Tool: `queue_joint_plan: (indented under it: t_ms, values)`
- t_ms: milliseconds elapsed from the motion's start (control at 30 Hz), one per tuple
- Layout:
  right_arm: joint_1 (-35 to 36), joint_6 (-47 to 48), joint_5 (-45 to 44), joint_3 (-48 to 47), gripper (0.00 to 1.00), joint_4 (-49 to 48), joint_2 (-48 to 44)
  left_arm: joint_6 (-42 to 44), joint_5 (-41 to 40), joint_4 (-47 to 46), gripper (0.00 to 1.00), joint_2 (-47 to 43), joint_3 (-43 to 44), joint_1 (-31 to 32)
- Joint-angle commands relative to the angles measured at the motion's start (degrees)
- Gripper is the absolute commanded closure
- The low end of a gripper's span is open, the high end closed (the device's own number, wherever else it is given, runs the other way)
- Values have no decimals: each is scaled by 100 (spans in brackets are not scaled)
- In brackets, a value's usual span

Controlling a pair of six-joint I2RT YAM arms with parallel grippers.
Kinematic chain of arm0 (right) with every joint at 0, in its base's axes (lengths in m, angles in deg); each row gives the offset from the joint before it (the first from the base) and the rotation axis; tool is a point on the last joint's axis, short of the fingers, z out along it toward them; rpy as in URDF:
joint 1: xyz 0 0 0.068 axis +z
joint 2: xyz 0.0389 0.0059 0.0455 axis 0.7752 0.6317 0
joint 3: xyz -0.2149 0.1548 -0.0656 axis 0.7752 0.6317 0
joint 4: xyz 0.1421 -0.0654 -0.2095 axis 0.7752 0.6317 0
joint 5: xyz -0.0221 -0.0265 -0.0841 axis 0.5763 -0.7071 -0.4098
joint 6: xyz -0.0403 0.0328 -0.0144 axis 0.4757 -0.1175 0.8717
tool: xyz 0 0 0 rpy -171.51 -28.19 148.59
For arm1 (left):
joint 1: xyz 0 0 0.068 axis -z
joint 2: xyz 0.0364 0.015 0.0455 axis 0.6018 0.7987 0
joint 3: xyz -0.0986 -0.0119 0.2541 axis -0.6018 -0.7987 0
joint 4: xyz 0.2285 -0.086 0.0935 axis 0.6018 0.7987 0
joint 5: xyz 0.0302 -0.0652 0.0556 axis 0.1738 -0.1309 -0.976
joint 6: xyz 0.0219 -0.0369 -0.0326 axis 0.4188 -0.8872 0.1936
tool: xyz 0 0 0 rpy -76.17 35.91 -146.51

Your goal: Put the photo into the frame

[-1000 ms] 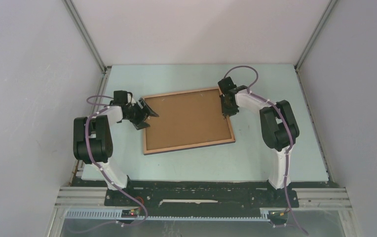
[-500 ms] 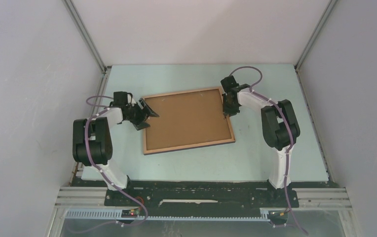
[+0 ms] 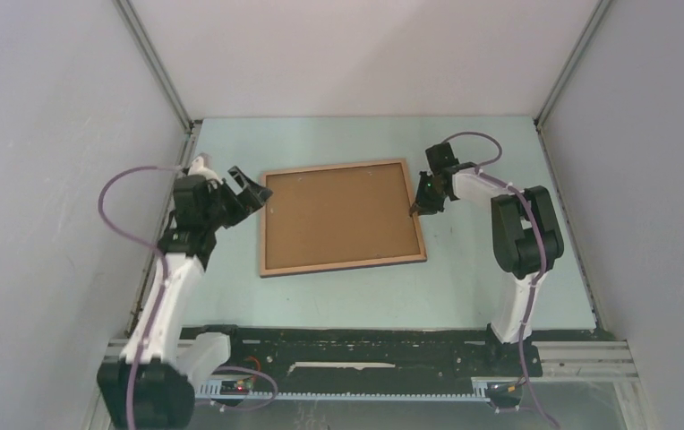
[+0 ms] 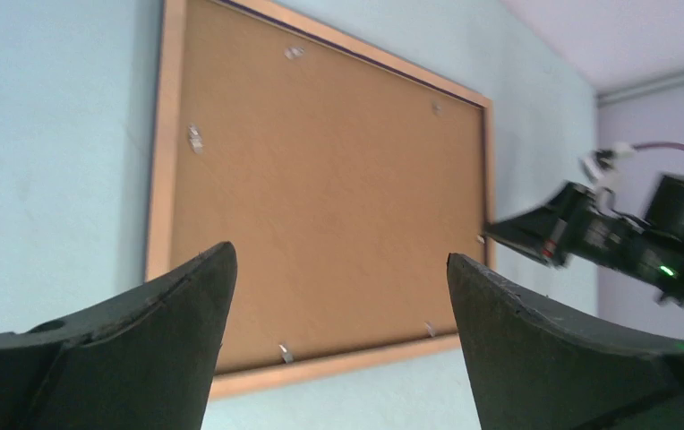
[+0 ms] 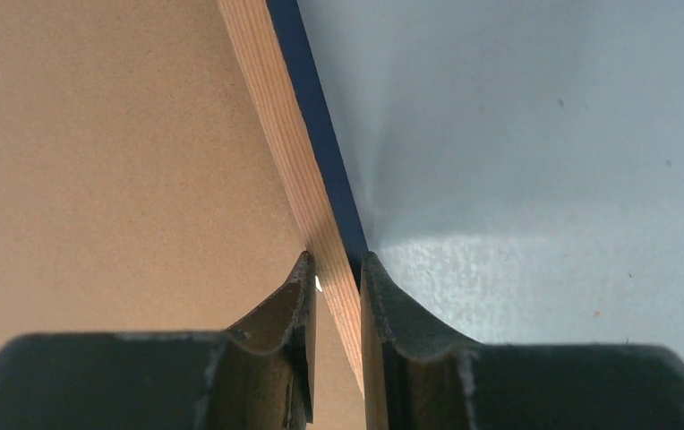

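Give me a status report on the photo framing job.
Left hand open, off the frame. Right hand pinching frame's right rail. Photo in frame, brown back up. Nothing obstructing.

The photo (image 3: 338, 215) lies brown back up, so its printed face is hidden against the table (image 3: 482, 278). The frame (image 3: 343, 266) lies wood face up, and of its navy face only a thin edge line shows.

In the left wrist view the left gripper's (image 4: 340, 260) fingers (image 4: 141, 349) cover the frame's two near corners. The top edge cuts off its far left corner. The right gripper (image 4: 500, 235) is blurred and runs out past the right edge.

The metal tabs (image 4: 194, 137) on the back are too small to make out in the top view.

The right wrist view holds only a short stretch of the frame's right side between that gripper's fingers (image 5: 276, 322). The rest is cut off by the picture's edges.
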Motion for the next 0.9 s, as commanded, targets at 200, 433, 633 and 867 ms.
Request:
queue_joint_plan:
  t_ms: [200, 433, 633, 867]
  values:
    - [-446, -1033, 242, 1963, 100, -752, -1473, -3222, -335, -671, 14, -1149, -2371, 2357]
    - [-264, -1509, 744, 3176, 100, -1539, -2589, -4662, -321, -2307, 10, 260, -2582, 3107]
    - [330, -1761, 707, 3678, 100, -1608, -3172, -4571, -396, -2801, 24, 1310, -2244, 3089]
    - [1078, -1944, 494, 3926, 100, -1782, -3424, -3968, -793, -2283, 45, 1243, -2147, 2586]
